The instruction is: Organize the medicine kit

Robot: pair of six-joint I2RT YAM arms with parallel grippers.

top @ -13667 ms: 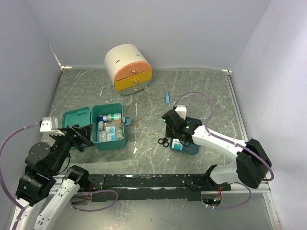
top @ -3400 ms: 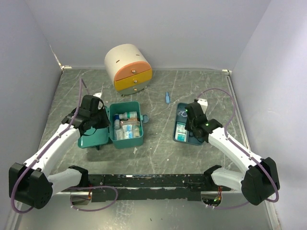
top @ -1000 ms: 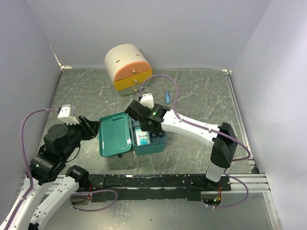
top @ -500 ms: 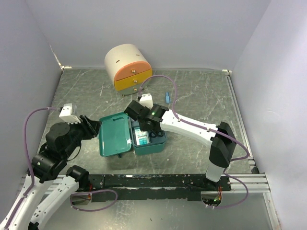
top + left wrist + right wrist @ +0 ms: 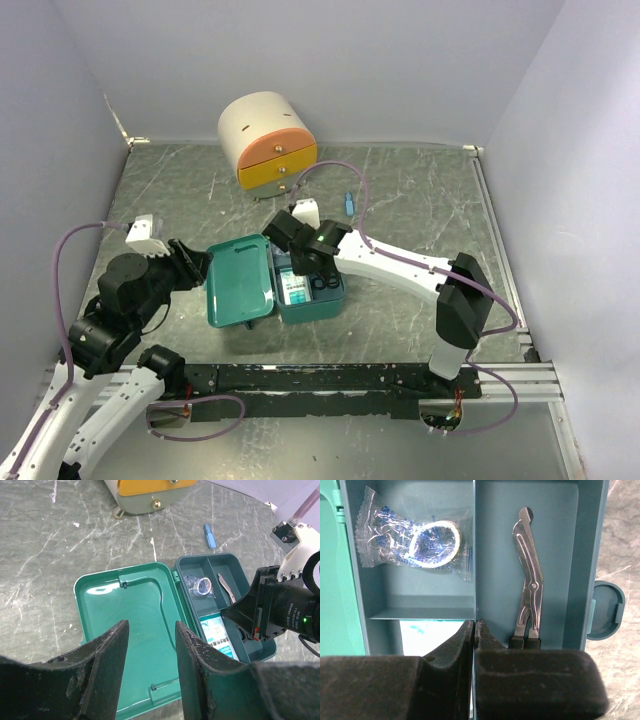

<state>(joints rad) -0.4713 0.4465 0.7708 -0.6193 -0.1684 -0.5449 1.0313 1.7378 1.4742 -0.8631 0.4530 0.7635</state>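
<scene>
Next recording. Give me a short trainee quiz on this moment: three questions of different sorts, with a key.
1. True or false: the medicine kit has its lid open.
2. In the right wrist view, what lies in the compartment left of the shears? A. wrapped roll; B. bottle; C. nothing.
3. Fill in: the right gripper has its jaws ___.
Key: 1 true; 2 A; 3 shut.

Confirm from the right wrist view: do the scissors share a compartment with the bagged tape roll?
No, the scissors lie right of a divider wall, and the bagged roll lies left of it.
</scene>
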